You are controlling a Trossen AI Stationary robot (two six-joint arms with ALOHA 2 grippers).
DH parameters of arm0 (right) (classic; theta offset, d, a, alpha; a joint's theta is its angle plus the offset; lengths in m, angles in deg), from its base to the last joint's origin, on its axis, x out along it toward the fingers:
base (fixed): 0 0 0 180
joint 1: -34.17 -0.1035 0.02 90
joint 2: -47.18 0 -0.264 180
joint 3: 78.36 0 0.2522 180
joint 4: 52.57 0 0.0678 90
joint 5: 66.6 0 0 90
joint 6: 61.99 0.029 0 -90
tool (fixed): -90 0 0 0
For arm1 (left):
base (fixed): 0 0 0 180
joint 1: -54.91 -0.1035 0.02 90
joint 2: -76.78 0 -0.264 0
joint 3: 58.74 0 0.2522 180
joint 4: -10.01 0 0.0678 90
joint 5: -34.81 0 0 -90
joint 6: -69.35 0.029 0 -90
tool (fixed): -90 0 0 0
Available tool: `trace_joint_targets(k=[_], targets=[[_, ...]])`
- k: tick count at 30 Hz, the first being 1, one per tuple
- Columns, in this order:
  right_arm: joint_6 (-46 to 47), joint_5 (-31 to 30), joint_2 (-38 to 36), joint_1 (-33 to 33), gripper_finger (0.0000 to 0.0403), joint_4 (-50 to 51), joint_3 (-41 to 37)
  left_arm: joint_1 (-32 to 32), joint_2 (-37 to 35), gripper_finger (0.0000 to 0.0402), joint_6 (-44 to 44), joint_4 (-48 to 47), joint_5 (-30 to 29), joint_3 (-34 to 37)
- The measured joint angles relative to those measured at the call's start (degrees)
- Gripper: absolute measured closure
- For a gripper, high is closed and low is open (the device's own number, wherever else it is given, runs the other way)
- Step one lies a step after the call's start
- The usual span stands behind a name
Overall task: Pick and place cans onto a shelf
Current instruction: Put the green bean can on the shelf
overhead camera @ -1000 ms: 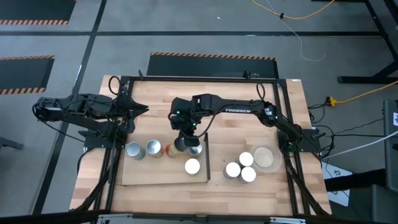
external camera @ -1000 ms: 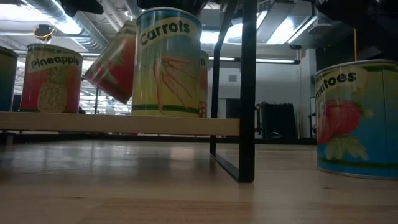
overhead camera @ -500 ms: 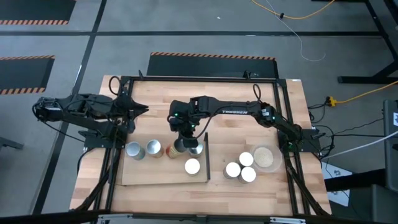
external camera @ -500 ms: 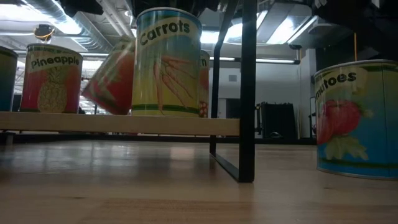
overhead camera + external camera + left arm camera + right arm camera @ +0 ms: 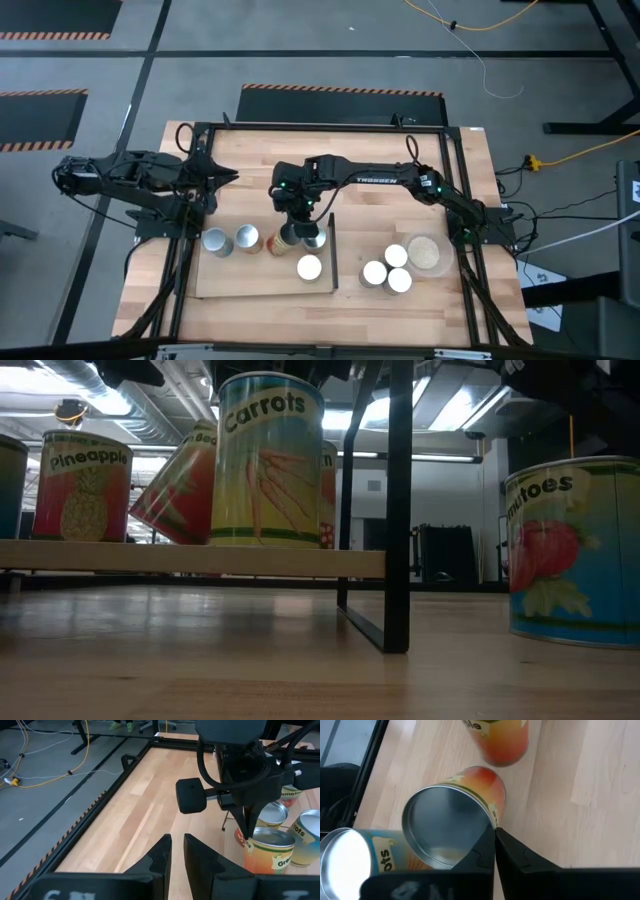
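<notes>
"One can (image 5: 452, 820) tilts on the shelf (image 5: 230, 282). Why?"

"Right gripper (image 5: 296, 228) has its jaws pinched shut on the rim, at eleven o'clock from the carrots can (image 5: 268, 460). It's setting the can down, I'd guess. Left gripper (image 5: 222, 178) waits at the desk's nine o'clock, jaws slightly apart, empty."

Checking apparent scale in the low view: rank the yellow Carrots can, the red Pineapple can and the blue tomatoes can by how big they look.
1. Blue tomatoes can, tallest in the picture, though cut off at the edge.
2. Yellow Carrots can, a little smaller, since the tomatoes can stands nearer the camera.
3. Red Pineapple can, clearly smallest, being farther back on the pale wood shelf.
</notes>
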Motion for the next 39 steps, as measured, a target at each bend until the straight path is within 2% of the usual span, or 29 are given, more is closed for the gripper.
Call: trace_joint_targets(k=[39], targets=[[0.0,0.0,0.0,0.0,0.0383,-1.0,0.0,0.0,0.0,0.0358,0.0,-0.2,0.0,0.0]])
